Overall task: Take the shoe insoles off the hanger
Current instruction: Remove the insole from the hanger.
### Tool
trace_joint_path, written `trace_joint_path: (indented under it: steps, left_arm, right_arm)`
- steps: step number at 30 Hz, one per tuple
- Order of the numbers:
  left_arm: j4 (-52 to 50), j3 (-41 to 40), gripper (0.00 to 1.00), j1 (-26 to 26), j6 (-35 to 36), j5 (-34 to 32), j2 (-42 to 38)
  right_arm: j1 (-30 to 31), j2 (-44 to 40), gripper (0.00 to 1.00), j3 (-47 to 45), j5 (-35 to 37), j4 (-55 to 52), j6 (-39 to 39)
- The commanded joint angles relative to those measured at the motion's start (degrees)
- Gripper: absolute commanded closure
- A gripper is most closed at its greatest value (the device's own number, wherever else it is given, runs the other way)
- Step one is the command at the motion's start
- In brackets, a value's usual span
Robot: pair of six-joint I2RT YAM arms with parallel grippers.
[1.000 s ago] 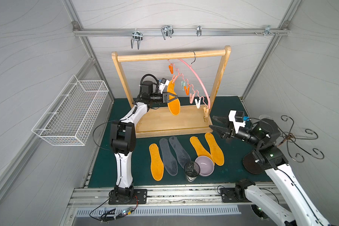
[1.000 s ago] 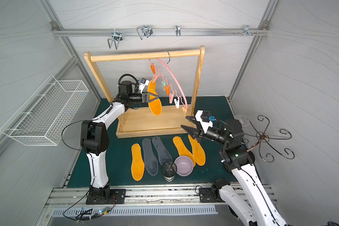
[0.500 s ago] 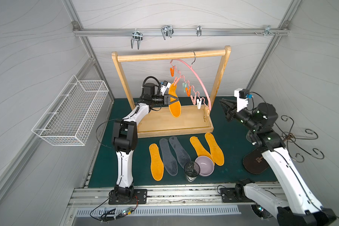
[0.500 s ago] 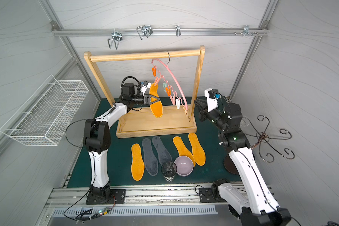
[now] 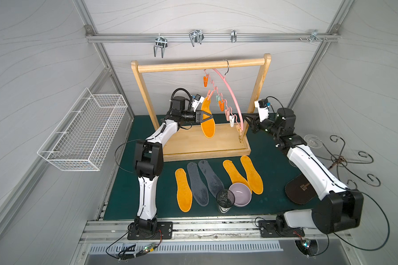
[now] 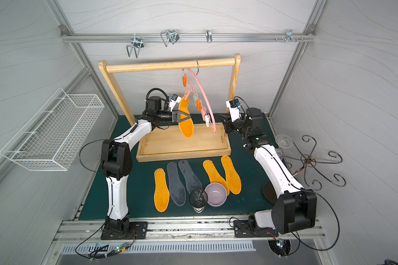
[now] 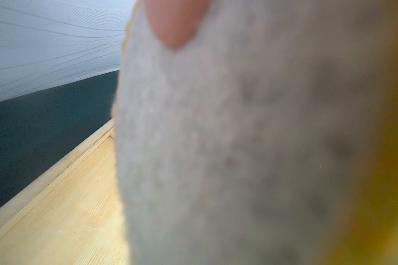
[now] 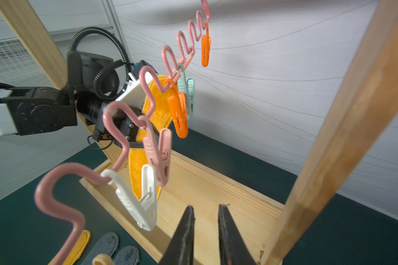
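Note:
The pink hanger hangs by its hook from the wooden rail, its small clothespins dangling. One orange insole still hangs from a pink pin at its top end. My left gripper is shut on the middle of this insole, whose grey underside fills the left wrist view. My right gripper hovers by the hanger's low right end, jaws a narrow gap apart and holding nothing. Several more insoles, orange and grey, lie on the green mat.
The wooden rack stands on its tray base, and its right post is close beside my right gripper. A purple bowl and a glass cup sit by the insoles. A wire basket is on the left wall, a curly metal stand at right.
My right arm has come down a little and swung back to the hanger's right end, and its jaws have narrowed. My left gripper has kept its hold on the hanging insole.

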Motion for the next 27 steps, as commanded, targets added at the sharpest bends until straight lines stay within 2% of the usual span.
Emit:
trace_joint_path:
  steps: [1,7,12,16,22,27]
  left_arm:
    - [0.34,3.5,0.93,-0.28,1.1,-0.09,1.83]
    - [1.23,3.35,0.93,-1.15,0.55,2.19,2.0]
    - [5.31,2.92,0.93,-2.45,-2.96,4.34,2.8]
    - [9.36,3.32,0.93,-2.83,-7.16,5.22,3.85]
    - [10.14,3.51,0.93,-3.51,-8.73,5.6,4.53]
    - [14.45,3.04,0.93,-5.06,-13.73,6.08,4.96]
  right_arm:
    - [0.01,2.72,0.75,2.66,-5.85,6.18,1.04]
    - [-0.04,9.15,0.73,7.74,-7.22,7.04,1.22]
    - [-0.11,14.69,0.71,13.14,-8.37,5.17,2.62]
    - [-0.07,17.8,0.67,15.33,-12.47,6.0,3.63]
    - [-0.12,20.13,0.56,15.01,-18.67,12.86,6.36]
    - [-0.05,22.61,0.54,17.34,-19.32,14.85,9.33]
